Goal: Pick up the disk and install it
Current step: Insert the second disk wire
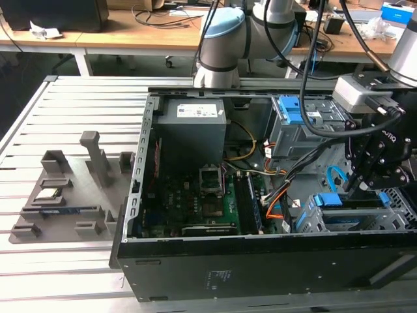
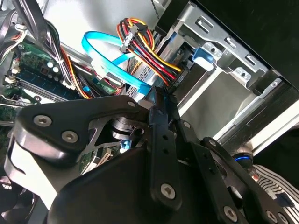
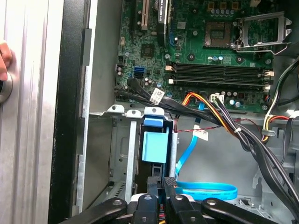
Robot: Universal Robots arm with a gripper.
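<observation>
Reaching down into open computer case at exterior view's right, gripper hangs over drive cage; jaws clenched; disk seated in cage slot just beneath.

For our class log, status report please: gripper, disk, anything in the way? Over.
Black gripper low over grey metal drive cage. Blue-framed disk sitting in cage slot. Light-blue flat cable looped alongside.

Disk in drive cage, gripper just beside.
</observation>
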